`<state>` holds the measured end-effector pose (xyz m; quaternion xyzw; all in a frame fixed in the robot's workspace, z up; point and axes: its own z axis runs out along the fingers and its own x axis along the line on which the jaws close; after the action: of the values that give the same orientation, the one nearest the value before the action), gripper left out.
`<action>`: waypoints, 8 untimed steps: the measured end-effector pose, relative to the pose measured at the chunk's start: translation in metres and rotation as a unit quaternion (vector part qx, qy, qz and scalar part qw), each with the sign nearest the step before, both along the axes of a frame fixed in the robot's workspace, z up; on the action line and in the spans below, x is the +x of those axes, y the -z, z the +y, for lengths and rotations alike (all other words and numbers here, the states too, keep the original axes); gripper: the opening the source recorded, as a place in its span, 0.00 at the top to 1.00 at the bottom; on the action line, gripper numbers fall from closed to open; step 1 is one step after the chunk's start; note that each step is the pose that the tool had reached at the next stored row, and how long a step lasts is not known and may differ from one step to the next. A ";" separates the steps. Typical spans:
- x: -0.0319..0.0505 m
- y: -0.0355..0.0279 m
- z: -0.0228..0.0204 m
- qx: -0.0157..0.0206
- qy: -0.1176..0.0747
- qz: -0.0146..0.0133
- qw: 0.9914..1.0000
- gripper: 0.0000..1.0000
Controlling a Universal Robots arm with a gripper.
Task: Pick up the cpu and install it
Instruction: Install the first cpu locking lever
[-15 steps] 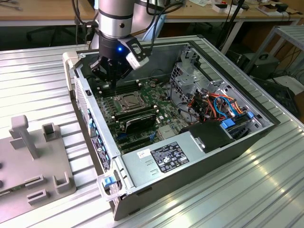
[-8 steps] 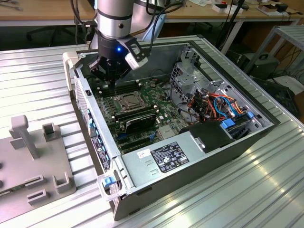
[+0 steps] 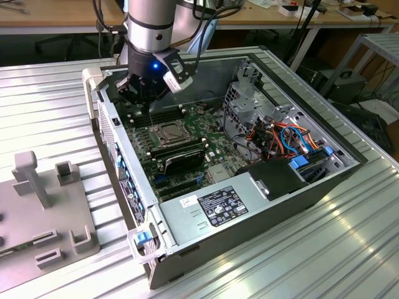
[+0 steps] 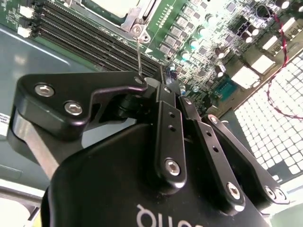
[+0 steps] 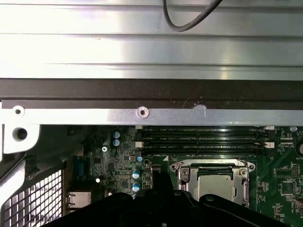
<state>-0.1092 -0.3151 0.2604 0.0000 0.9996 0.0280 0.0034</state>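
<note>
The gripper [image 3: 144, 93], fingers together and empty so far as shows, hangs inside the open computer case [image 3: 262, 212], just beside the cpu [image 3: 169, 132] seated in its socket.

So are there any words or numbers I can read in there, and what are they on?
White label on the power supply: print too small to read.
Gripper body: white letters, cut off at the picture's edge.
Memory slots: tiny white marks, unreadable.
</note>
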 end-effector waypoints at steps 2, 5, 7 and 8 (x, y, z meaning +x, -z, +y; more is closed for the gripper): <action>0.0000 0.0007 0.0014 0.003 0.000 0.000 1.000 0.89; 0.0000 0.0016 0.0043 0.005 0.000 0.000 1.000 0.89; 0.0003 0.0018 0.0045 0.005 0.000 0.000 1.000 0.89; 0.0011 0.0019 0.0046 0.005 0.000 0.000 1.000 0.89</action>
<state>-0.1081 -0.3105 0.2585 0.0000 0.9994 0.0334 0.0033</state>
